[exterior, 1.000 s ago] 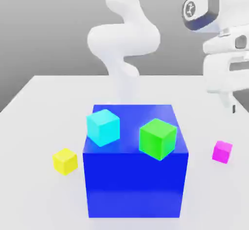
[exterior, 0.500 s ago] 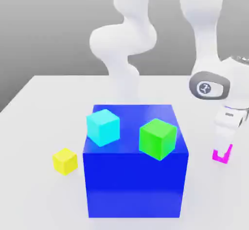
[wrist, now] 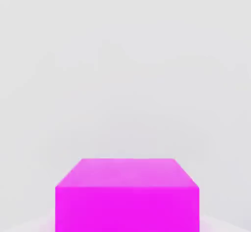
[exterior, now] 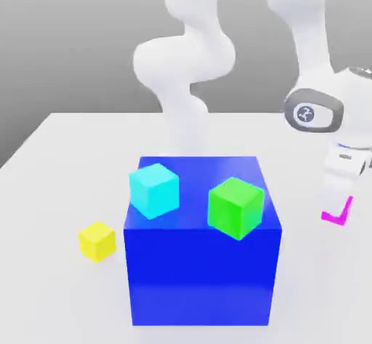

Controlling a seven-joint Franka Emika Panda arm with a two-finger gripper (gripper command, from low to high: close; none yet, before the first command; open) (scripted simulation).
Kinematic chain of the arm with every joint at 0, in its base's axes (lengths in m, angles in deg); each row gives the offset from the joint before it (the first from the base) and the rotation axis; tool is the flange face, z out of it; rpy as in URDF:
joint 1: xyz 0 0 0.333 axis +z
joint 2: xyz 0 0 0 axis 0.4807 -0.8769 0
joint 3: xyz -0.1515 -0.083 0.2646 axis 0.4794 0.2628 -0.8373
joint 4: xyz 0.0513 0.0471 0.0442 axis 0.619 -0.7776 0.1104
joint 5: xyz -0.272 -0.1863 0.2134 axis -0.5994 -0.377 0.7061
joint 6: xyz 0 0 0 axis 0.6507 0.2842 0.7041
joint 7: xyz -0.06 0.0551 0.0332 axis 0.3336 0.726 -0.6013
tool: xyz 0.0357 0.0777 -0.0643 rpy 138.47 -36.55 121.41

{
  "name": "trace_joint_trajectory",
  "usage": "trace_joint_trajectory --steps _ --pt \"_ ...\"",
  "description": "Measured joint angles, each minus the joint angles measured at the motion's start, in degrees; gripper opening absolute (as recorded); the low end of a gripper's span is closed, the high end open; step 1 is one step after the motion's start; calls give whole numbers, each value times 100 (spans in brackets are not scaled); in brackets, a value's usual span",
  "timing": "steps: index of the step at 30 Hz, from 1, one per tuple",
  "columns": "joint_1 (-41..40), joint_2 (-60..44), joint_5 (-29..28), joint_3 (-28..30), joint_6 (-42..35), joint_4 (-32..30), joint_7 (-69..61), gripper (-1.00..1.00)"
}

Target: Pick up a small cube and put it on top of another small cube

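Magenta cube (exterior: 336, 220) sits gripped in the closed tool (exterior: 337, 203), right of the blue block (exterior: 201, 277)

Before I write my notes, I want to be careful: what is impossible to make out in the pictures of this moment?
- Magenta cube, exterior view: partly hidden by the gripper.
- Magenta cube, hand view: its lower part is cut off by the picture's edge.
- Blue block, exterior view: the top under the cyan cube and green cube is hidden by them.
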Motion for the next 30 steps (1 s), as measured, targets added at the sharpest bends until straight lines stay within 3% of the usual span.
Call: trace_joint_trajectory --steps 8,16,20,21,27,30 --pt "-1270 1010 469 631 -1972 996 -445 -100" --pt "-2135 1989 814 1656 -3963 2026 -792 -100" --pt "-2252 1798 848 1757 -3439 1698 -822 -100" --pt "-2260 1735 845 1753 -3284 1605 -820 100" --pt "-2266 1704 825 1750 -3203 1557 -809 100" --pt "-2271 1890 816 1758 -3660 1829 -811 100"
